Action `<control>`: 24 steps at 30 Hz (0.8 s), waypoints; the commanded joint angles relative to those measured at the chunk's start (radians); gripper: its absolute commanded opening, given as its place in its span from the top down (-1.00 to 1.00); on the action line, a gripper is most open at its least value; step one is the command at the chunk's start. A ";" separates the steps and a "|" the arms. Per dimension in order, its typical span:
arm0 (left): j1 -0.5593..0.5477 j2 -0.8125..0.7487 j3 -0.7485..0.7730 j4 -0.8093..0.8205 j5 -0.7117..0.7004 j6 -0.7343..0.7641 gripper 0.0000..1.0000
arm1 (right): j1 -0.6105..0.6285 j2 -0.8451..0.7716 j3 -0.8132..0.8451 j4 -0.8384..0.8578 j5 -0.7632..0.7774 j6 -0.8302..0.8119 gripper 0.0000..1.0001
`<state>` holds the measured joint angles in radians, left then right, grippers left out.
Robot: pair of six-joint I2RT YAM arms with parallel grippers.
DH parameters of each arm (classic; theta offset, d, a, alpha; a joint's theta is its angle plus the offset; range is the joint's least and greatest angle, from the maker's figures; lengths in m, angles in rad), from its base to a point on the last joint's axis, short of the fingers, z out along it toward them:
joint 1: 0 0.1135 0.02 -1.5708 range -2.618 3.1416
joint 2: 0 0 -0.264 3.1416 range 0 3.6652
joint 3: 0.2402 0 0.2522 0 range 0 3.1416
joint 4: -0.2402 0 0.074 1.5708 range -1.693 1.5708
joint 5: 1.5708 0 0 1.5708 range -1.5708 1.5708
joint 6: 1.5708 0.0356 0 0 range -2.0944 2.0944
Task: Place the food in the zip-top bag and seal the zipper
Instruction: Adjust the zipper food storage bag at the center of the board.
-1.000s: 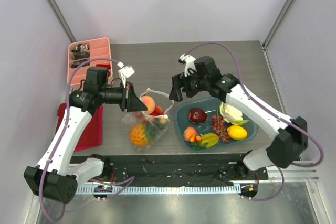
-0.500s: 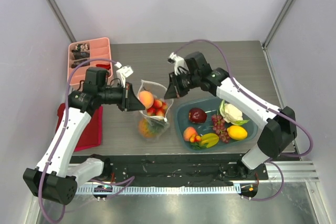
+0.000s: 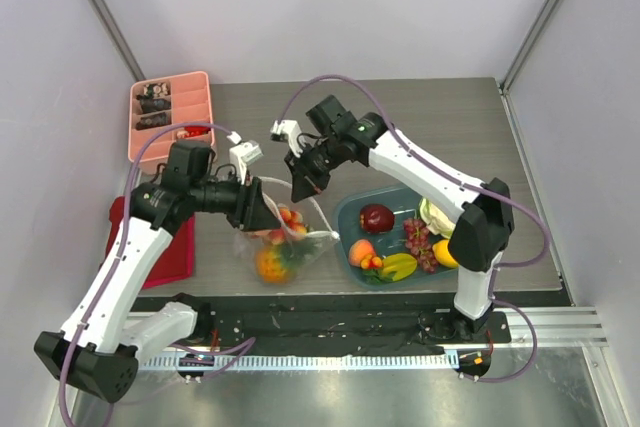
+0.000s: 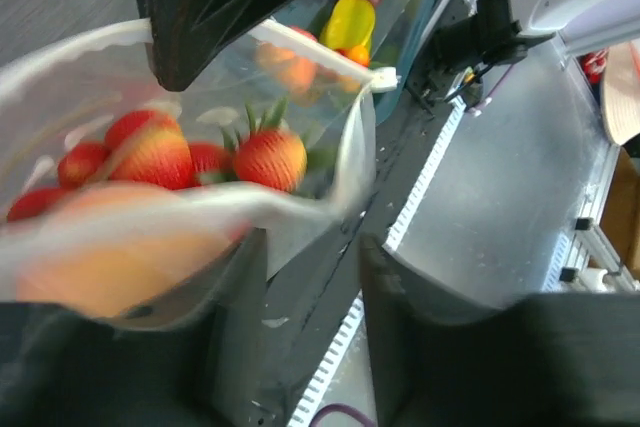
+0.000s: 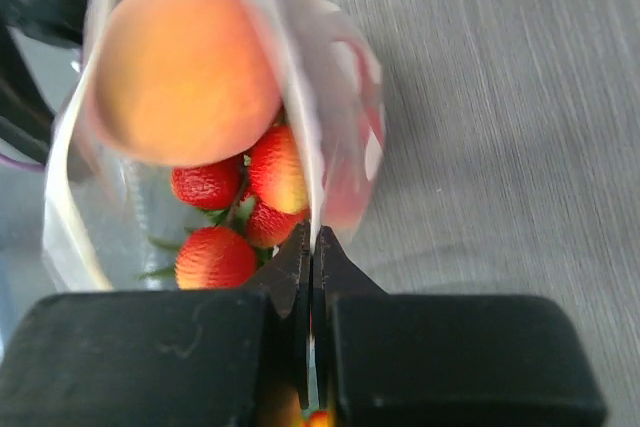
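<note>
Film of the clear dotted plastic zip-top bag (image 3: pixel 292 245) is sitting pinched between the right fingers (image 5: pixel 280 277), which are clenching it, the pouch stretching toward their 12 o'clock. The left fingers (image 4: pixel 110 377) are standing apart, the whitish zipper rim (image 4: pixel 250 203) draping across one. The bag is sitting at the oval teal plate's (image 3: pixel 395 197) 9 o'clock, bulging with an orange peach (image 5: pixel 185 67) and red strawberries (image 5: pixel 212 257).

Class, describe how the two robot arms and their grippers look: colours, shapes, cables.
Both the left arm and right arm have white tubular links with black joints. Thin purple cables loop alongside. The left gripper and right gripper are black and wedge-shaped.
</note>
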<state>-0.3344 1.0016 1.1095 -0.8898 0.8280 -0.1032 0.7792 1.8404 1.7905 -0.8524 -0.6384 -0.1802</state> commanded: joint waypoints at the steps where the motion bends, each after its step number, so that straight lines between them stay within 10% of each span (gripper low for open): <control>1: 0.003 -0.038 0.085 -0.137 -0.065 0.248 -0.05 | 0.008 0.032 0.044 -0.033 -0.056 -0.148 0.98; 6: 0.005 -0.110 0.223 -0.360 -0.076 0.664 -0.46 | 0.011 0.074 0.148 -0.028 -0.084 -0.111 0.98; 15: 0.001 -0.190 0.115 -0.359 -0.066 1.166 -0.58 | 0.028 0.126 0.263 -0.020 -0.138 -0.067 0.98; 24: -0.113 -0.112 0.029 -0.243 -0.119 1.143 -0.54 | 0.040 0.164 0.293 -0.020 -0.126 -0.051 0.98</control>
<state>-0.3962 0.8738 1.1778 -1.2186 0.7444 1.0367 0.8127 2.0041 2.0430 -0.8951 -0.7433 -0.2478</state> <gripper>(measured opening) 0.774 0.023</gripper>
